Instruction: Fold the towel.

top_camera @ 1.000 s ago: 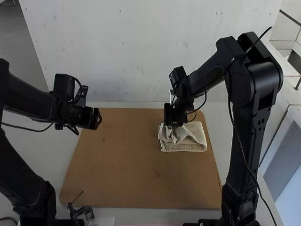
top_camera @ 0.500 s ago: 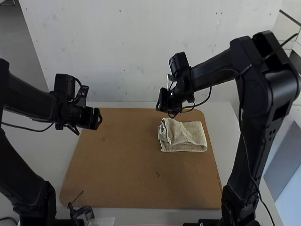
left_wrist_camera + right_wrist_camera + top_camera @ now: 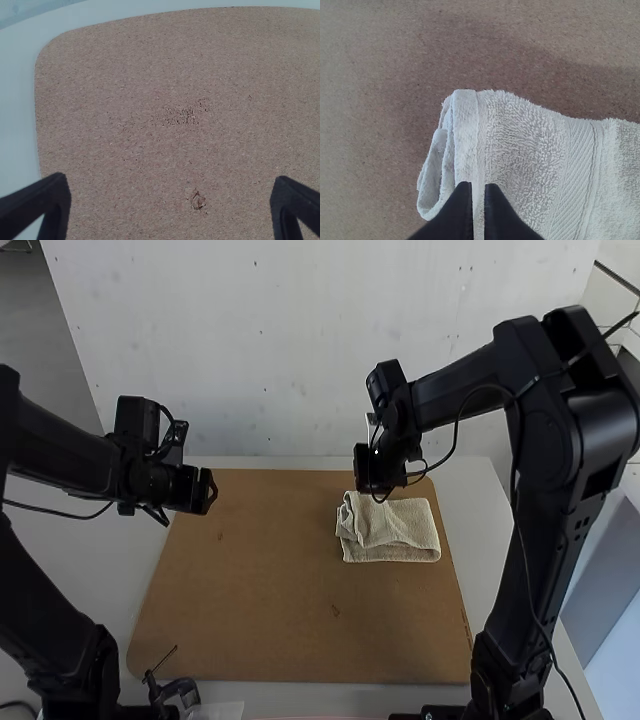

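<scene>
In the high view, the towel lies folded on the brown board, its layers uneven at one end; the right gripper is near its far edge. In the left wrist view, the left gripper is wide apart. In the right wrist view, the fingers are nearly together, no cloth seen clamped; I would align these layers gently, without dragging the towel.

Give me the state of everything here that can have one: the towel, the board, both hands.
Beige terry towel: folded in layers, top layer slanted, edges uneven.
Brown rounded-corner board: lying flat, surface marked in places.
Black two-finger left hand: open, fingers wide apart.
Black two-finger right hand: fingertips nearly together.
</scene>
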